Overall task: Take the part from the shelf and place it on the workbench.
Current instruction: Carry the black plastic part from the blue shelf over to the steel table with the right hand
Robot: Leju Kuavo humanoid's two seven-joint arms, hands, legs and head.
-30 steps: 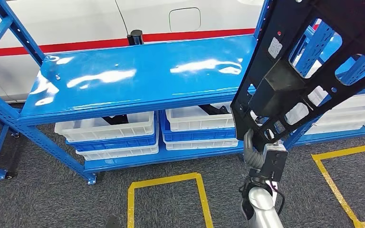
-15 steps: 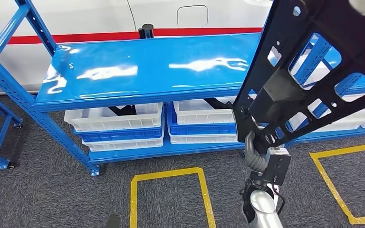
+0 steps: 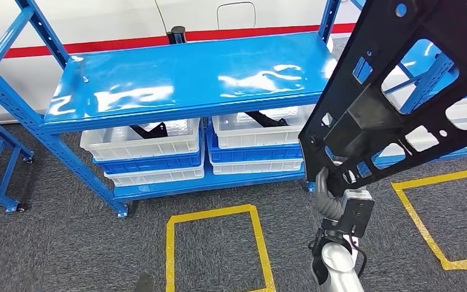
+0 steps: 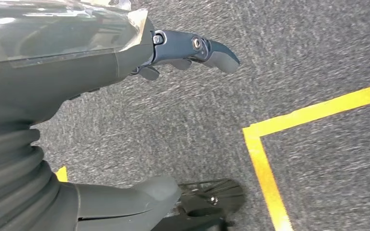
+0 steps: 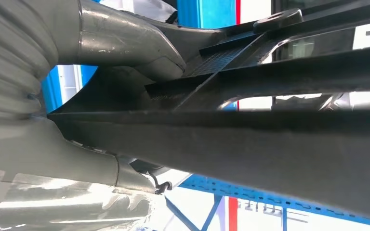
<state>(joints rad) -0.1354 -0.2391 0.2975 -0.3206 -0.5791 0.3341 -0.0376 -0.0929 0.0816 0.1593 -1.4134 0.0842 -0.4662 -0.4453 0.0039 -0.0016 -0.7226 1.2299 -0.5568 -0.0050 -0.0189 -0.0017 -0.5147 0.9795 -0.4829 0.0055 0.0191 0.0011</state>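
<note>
Thumb pressed on the black part — right hand gripping its lower corner, holding it tilted high, off the blue shelf. Left hand hanging over grey carpet, fingers apart, holding nothing. Whole scene barely shifted since a second ago — shelf still sitting about where it was, grip unchanged.

The shelf is sitting across the upper middle of the head view. Bins are lying under its top board. The part is filling the upper right, in front of the shelf. A floor square is lying at the bottom middle.
</note>
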